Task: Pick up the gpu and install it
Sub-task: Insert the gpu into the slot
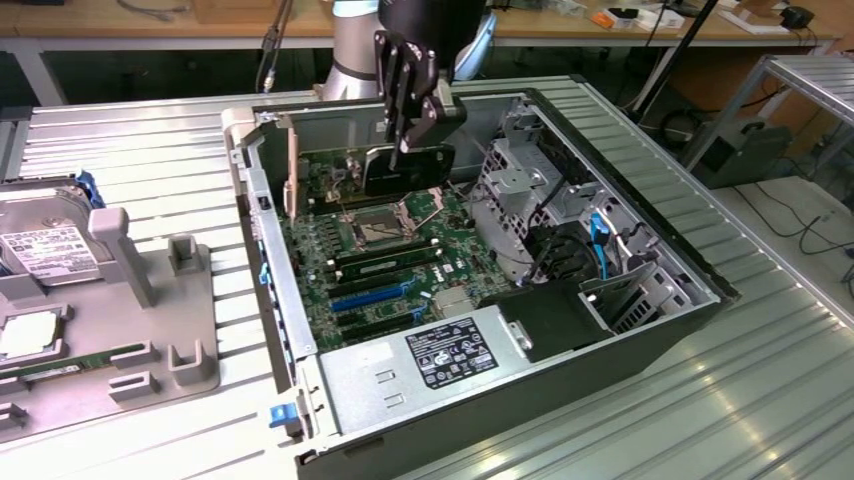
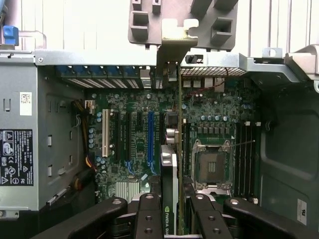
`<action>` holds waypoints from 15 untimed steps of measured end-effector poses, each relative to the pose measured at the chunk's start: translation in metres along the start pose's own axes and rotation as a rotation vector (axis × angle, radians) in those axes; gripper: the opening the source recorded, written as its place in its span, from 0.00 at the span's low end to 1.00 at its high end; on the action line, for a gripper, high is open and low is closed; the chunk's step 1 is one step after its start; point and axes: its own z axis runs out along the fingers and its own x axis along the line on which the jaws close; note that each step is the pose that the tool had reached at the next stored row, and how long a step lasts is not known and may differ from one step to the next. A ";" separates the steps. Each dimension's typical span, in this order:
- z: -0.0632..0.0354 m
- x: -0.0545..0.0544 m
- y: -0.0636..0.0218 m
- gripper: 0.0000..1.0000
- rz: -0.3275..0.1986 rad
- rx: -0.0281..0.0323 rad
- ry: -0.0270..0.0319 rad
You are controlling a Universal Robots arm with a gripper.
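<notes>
My gripper (image 1: 416, 138) hangs over the open computer case (image 1: 274, 300), shut on the gpu (image 1: 407, 168). The gpu is a thin black card held on edge above the motherboard (image 1: 400, 270), close to the CPU socket (image 1: 378, 228). A pale bracket strip (image 1: 291, 168) at one end of it sits near the case's rear wall. In the wrist view the gpu (image 2: 169, 174) appears edge-on between the two black fingers (image 2: 149, 216), its bracket (image 2: 172, 42) at the case's rear wall. It hovers above the board, between the blue slot (image 2: 150, 139) and the CPU socket (image 2: 213, 164).
The power supply (image 1: 427, 365) fills the case's near end and a metal drive cage (image 1: 521, 180) with cables lines the exterior view's right side. Outside the case, at the exterior view's left, a grey fixture (image 1: 147, 330) carries a hard drive (image 1: 40, 240) and a green memory stick (image 1: 67, 360).
</notes>
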 end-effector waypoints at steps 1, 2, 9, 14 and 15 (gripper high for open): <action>0.0003 0.000 0.0000 0.27 0.000 0.0000 0.0000; 0.0006 0.000 0.0000 0.27 0.000 0.0001 0.0000; 0.0028 0.000 -0.0001 0.27 0.000 0.0001 0.0000; 0.0052 0.000 -0.0002 0.27 0.000 0.0000 0.0000; 0.0054 0.000 -0.0002 0.27 0.000 0.0000 0.0001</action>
